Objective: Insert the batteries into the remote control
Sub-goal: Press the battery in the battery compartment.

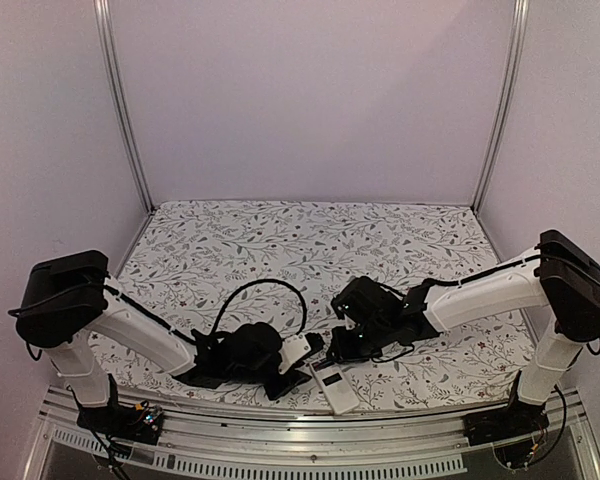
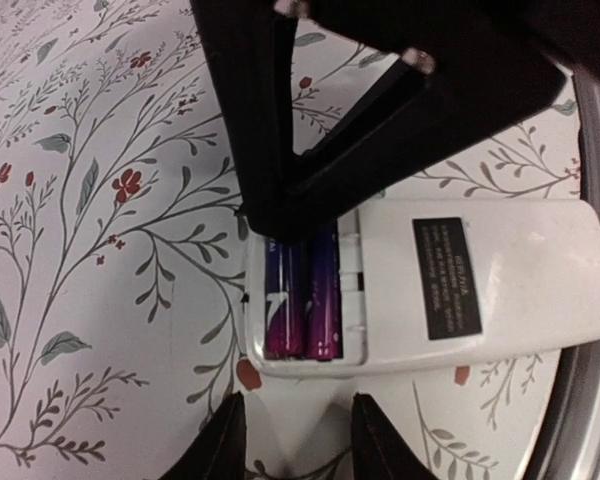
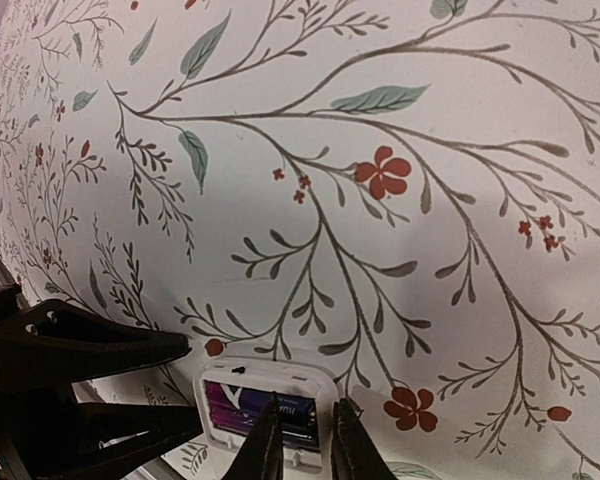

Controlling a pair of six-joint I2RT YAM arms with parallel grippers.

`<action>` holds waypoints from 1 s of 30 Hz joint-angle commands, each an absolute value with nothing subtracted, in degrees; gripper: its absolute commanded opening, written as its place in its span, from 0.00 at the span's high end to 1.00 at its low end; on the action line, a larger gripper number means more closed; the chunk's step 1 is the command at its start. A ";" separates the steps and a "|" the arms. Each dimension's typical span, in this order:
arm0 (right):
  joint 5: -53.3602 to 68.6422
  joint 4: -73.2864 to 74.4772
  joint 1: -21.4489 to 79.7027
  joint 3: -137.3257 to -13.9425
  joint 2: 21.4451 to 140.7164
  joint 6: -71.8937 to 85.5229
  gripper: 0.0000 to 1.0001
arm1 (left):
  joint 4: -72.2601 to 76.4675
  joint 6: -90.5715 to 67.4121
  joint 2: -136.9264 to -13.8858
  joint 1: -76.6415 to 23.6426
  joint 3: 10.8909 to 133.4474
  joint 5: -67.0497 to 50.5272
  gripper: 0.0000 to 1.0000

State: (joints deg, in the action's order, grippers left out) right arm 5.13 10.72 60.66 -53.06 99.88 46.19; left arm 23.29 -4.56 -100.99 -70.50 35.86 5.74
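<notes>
- The remote (image 2: 520, 250) lies flat on the flowery cloth (image 2: 100, 350), back up, close to the near edge of the table.
- Its slot (image 2: 352, 300) is open.
- Two batteries (image 2: 302, 300), blue and purple, lie side by side in the slot.
- The right gripper (image 3: 304, 405) has its fingers almost together. The tips sit on one end of the batteries. I cannot tell if they pinch one.
- The left gripper (image 2: 300, 400) is just beside the slot end of the remote. Its fingers are apart and only cloth shows between them.
- A dark label (image 2: 447, 277) sits on the remote's back.
</notes>
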 commanded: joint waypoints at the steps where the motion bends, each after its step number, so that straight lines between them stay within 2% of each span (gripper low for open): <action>1: 5.14 11.56 60.99 -53.44 101.33 45.61 0.83 | 22.81 -3.86 -102.25 -70.71 36.68 6.84 0.64; 30: 5.51 11.53 65.07 -51.06 104.06 48.73 0.89 | 22.96 -3.72 -103.54 -70.68 37.05 7.50 0.66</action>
State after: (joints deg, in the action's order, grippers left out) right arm 2.76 7.94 62.46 -53.45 101.43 47.97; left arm 23.35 -4.27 -101.67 -70.50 36.56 6.59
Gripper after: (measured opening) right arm 0.111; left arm 0.344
